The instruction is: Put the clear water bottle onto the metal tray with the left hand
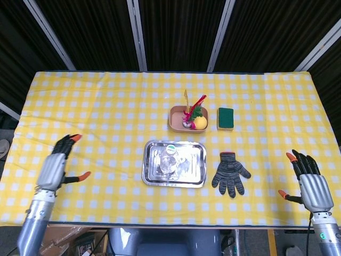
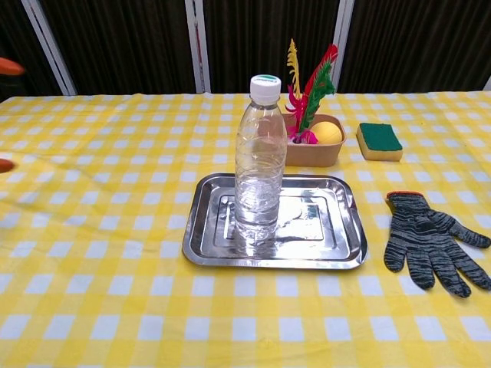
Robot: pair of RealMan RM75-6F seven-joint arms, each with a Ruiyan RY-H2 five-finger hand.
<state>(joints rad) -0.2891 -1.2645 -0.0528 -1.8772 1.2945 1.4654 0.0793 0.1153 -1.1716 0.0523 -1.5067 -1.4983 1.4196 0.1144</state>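
On the tray [image 2: 341,249], toward its left half: bottle [image 2: 259,165] upright on its base, cap on, touched by nothing. Task looks done, judging by how things lie (bottle fully inside the rim, not leaning). Placed off-centre, likely because that side is nearest the left arm's reach. Tray itself flat on the yellow checked cloth [image 1: 106,106], near the middle of the table's near half.

Left hand [image 1: 57,162] well apart from the tray, out by the table's left edge, fingers spread and holding nothing; still moving fast away from the tray, clear of the bottle so no knock can tip it. In the chest view only orange fingertips [image 2: 9,67] at the left border. Right hand [image 1: 308,181] likewise empty, fingers apart, by the right near corner, out of the way since the task calls for the left only.

Just right of the tray: knit glove [image 2: 430,241], flat. Behind the tray: bowl [image 2: 314,149] with feathers [image 2: 311,80] and a yellow ball [image 2: 328,132]; green sponge [image 2: 379,140] beside it.
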